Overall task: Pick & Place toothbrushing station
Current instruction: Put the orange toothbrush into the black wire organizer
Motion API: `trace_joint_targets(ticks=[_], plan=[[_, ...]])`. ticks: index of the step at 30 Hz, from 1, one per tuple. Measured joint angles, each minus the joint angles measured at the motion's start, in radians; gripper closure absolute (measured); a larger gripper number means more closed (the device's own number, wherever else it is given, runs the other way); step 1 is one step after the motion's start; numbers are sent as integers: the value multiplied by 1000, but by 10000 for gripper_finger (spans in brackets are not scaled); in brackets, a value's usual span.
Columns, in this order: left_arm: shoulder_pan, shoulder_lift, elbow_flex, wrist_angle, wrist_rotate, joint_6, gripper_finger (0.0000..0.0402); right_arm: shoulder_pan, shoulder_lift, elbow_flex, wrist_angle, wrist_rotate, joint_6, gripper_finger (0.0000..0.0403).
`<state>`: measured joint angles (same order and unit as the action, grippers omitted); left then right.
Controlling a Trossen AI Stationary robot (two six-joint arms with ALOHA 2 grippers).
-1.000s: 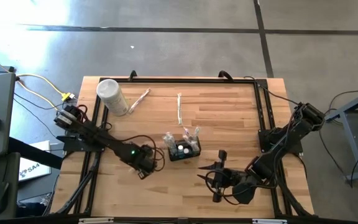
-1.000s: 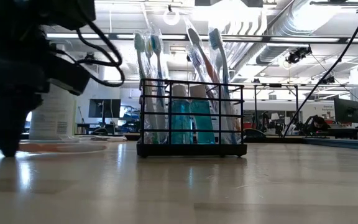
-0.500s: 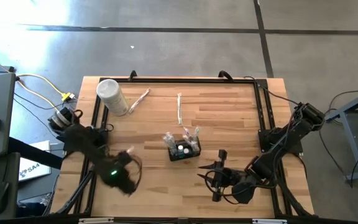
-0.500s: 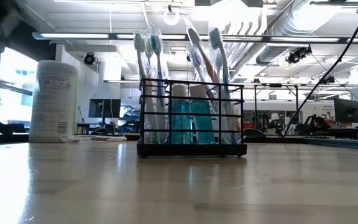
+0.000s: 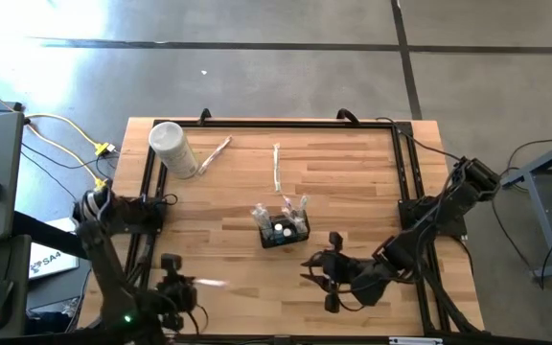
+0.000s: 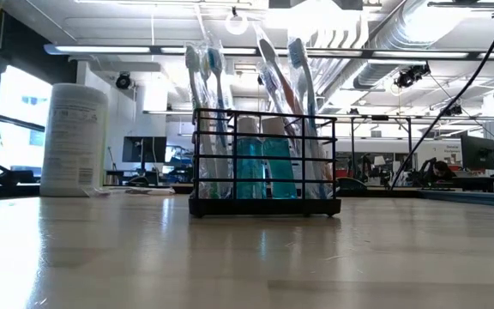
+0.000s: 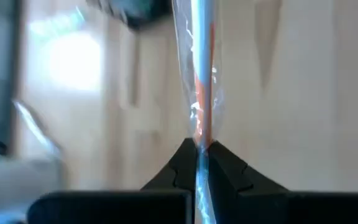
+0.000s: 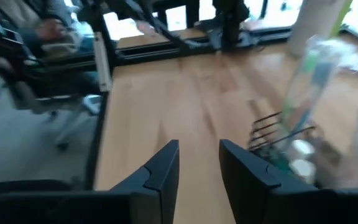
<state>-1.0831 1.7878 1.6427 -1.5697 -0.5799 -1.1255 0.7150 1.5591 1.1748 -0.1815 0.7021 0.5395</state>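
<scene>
The toothbrushing station (image 5: 284, 230) is a black wire holder with several toothbrushes and blue-green bottles. It stands on its base at the table's middle and also shows in the low view (image 6: 264, 172). My left gripper (image 5: 188, 285) is near the table's near left edge, shut on a plastic-wrapped toothbrush (image 5: 211, 283). My right gripper (image 5: 332, 271) is open and empty, just near-right of the holder, which shows ahead of its fingers (image 8: 284, 140). My left gripper pinches the wrapped toothbrush (image 7: 199, 134) between its two fingertips, through the clear wrapper. The brush runs on past the fingertips in line with the fingers, toward the table's right. Which end it holds, I cannot tell.
A tall white canister (image 5: 173, 149) stands at the far left and shows in the low view (image 6: 75, 137). Two more wrapped toothbrushes (image 5: 217, 153) (image 5: 276, 168) lie on the far half of the table. Black frame rails (image 5: 405, 182) run along the table's sides.
My left gripper has drawn back from beside the holder toward the table's near left corner and has left the low view. My right gripper has stayed about where it was. The holder has stayed in place.
</scene>
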Motion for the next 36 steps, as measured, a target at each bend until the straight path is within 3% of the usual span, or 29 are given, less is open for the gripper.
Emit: trace_joint_targets(ticks=[7,12,18,23,29,36], plan=[[78,175,118,-1,-191,408,389,-86,5,0,109,-215,44,296],[128,338,282,8,-342,658,389,-140,5,0,181,-365,63,285],[140,482,468,-2,-551,1033,389,-175,21,0,187,-469,81,215],[149,519,501,15,-763,1246,387,-181,71,0,195,-505,138,140],[183,522,502,74,-792,1383,384,-185,136,0,312,-606,148,94],[219,522,502,133,-829,1527,382,-201,169,0,329,-605,171,99]])
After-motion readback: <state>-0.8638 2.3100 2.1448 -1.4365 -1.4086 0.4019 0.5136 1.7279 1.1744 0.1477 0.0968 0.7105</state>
